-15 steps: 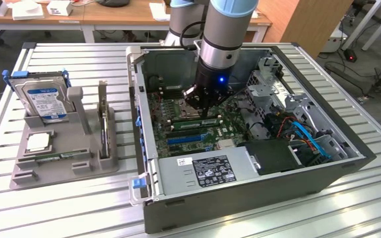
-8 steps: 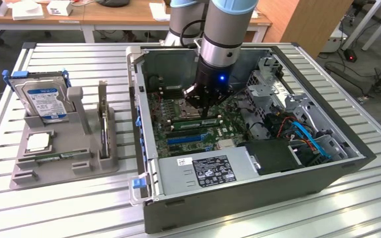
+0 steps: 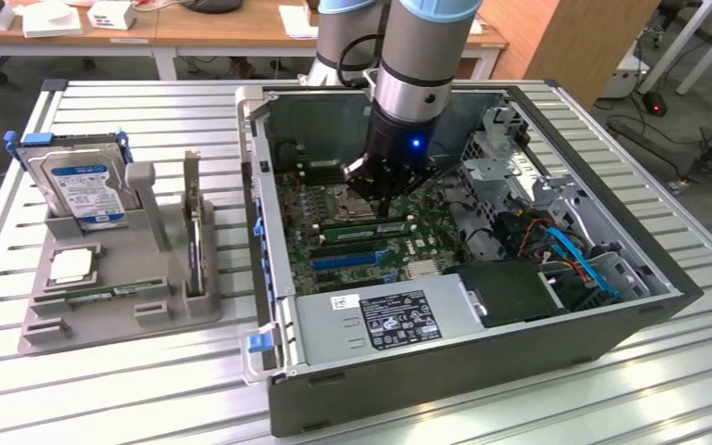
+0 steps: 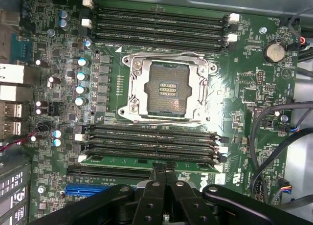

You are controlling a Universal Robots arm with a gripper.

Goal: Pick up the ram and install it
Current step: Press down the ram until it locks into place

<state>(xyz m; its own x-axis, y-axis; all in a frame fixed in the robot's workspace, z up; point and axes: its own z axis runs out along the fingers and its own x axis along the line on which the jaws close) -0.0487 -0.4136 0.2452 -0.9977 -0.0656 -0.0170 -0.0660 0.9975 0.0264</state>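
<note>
Claw (image 4: 165, 173) pressed together, tips down on the top edge of the ram (image 4: 146, 162), which sits in the motherboard (image 4: 244, 63) slot nearest the claw, beside the CPU socket (image 4: 168, 85). Exterior view adds the open PC case (image 3: 455, 371) on the tabletop (image 3: 121, 389), plus a grey holder (image 3: 108, 306) carrying a hard drive (image 3: 78, 185), well apart from the claw (image 3: 378, 199).

Even overhead room light falls across the ribbed metal surface (image 3: 108, 371), leaving the open computer case (image 3: 455, 371) interior in soft shadow. In the wrist view, glare flares beside the processor socket (image 4: 166, 88), where the motherboard (image 4: 244, 107) washes pale.
</note>
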